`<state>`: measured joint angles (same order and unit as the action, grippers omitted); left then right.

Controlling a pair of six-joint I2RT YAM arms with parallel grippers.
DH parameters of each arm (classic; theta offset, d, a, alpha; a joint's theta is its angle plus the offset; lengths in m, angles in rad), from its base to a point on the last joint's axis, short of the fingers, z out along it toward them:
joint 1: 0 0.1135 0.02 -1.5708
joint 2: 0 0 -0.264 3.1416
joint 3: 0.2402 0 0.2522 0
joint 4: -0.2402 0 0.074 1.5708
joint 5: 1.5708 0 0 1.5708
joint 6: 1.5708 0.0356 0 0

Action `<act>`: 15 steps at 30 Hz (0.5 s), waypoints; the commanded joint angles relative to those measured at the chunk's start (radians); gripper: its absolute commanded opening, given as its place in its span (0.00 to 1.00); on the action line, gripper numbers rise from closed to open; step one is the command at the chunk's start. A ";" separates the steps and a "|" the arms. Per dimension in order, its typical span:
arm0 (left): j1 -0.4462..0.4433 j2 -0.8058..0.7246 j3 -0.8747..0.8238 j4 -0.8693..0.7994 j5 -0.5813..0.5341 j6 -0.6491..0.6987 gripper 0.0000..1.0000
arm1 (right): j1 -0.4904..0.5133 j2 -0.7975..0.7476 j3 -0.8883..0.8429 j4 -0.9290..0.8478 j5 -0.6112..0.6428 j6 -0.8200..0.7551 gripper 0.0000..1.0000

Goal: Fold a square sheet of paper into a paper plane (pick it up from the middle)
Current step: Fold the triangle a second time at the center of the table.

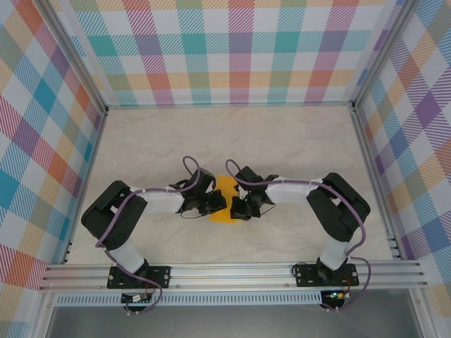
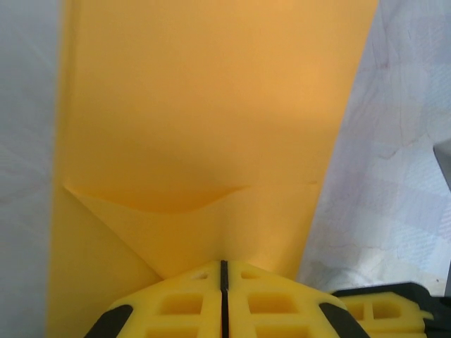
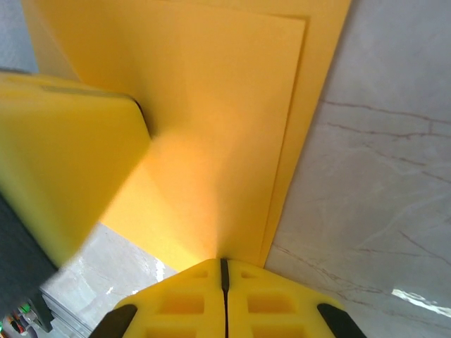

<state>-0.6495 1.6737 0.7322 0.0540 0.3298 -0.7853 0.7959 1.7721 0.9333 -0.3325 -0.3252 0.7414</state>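
I'm looking at a pale, marble-patterned table [image 1: 282, 137]. On it, at the middle and toward the near side, lies the square sheet of paper [image 1: 225, 189], orange and folded into overlapping layers, its edges resting against the tabletop.

Top external view set high behind both arm bases [image 1: 139, 273], looking down on the bench [image 1: 282, 141], wrist views held close along their fingers [image 2: 176, 303], the square sheet of paper [image 1: 225, 187] shared by all three.

On table [image 1: 296, 141], mid-front: sheet [image 1: 225, 190] lies flat btwn L gripper [image 1: 215, 205], on its left side, & R gripper [image 1: 236, 209], at its right.
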 commanded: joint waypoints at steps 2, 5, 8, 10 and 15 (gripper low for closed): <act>0.084 0.027 0.013 -0.076 -0.140 0.054 0.09 | 0.011 0.067 -0.057 -0.124 0.083 -0.008 0.06; 0.105 0.030 0.025 -0.092 -0.140 0.070 0.09 | 0.011 0.069 -0.056 -0.128 0.086 -0.010 0.06; 0.128 0.035 0.032 -0.096 -0.137 0.079 0.09 | 0.011 0.072 -0.059 -0.129 0.086 -0.010 0.06; 0.136 0.040 0.042 -0.107 -0.140 0.087 0.09 | 0.010 0.074 -0.057 -0.128 0.084 -0.012 0.06; 0.139 0.050 0.065 -0.139 -0.140 0.106 0.09 | 0.011 0.066 -0.043 -0.130 0.068 -0.021 0.06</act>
<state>-0.5507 1.6901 0.7856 -0.0250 0.3126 -0.7116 0.7959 1.7721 0.9329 -0.3328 -0.3260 0.7406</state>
